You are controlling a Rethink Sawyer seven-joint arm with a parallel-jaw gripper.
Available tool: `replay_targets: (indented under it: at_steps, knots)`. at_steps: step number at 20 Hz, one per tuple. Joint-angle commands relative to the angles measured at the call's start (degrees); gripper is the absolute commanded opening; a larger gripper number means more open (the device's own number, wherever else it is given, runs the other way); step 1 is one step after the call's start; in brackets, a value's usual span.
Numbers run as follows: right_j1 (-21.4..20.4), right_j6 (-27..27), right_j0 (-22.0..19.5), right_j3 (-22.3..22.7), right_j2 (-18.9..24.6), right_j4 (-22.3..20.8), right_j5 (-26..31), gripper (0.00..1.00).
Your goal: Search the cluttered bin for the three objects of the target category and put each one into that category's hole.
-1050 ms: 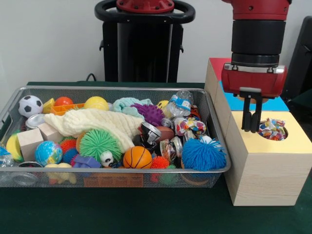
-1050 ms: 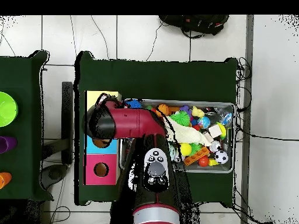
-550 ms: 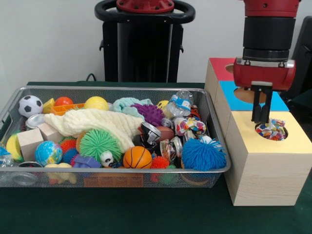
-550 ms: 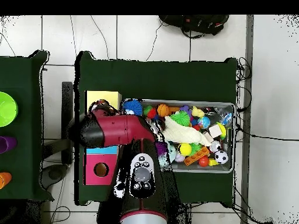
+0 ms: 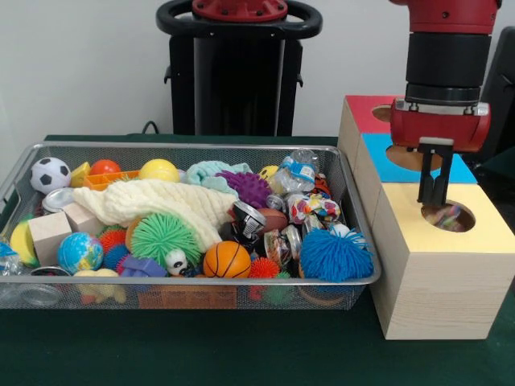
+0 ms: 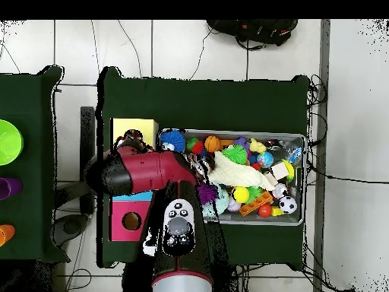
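The gripper (image 5: 434, 193) is seen directly above the round hole (image 5: 447, 217) in the yellow-topped box (image 5: 434, 273); its fingers are drawn close together with nothing held between them. A multicoloured object (image 5: 447, 215) is only partly made out inside the hole, blurred and mostly sunk below the rim. In the overhead view the gripper and hole are hidden by the arm (image 6: 144, 171). The wire bin (image 5: 352, 211) lies just beside the box, crowded with toys.

Soccer ball (image 5: 50, 174) black-and-white; basketball (image 5: 226, 260) orange, black lines; pompom ball (image 5: 335, 255) blue; box top (image 5: 488, 229) yellow; tabletop (image 5: 241, 346) dark green.
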Motion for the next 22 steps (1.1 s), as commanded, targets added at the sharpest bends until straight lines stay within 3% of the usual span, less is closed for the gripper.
replay_targets:
  at_steps: [1,12,22]
  knots:
    - [7.0,2.4,-1.0,0.3,2.3,-3.7,-4.0,0.0]
    - [7.9,3.3,0.3,-1.4,1.0,-2.8,-2.8,0.0]
    - [-1.4,-0.2,-3.4,4.4,4.5,-1.1,5.9,0.0]
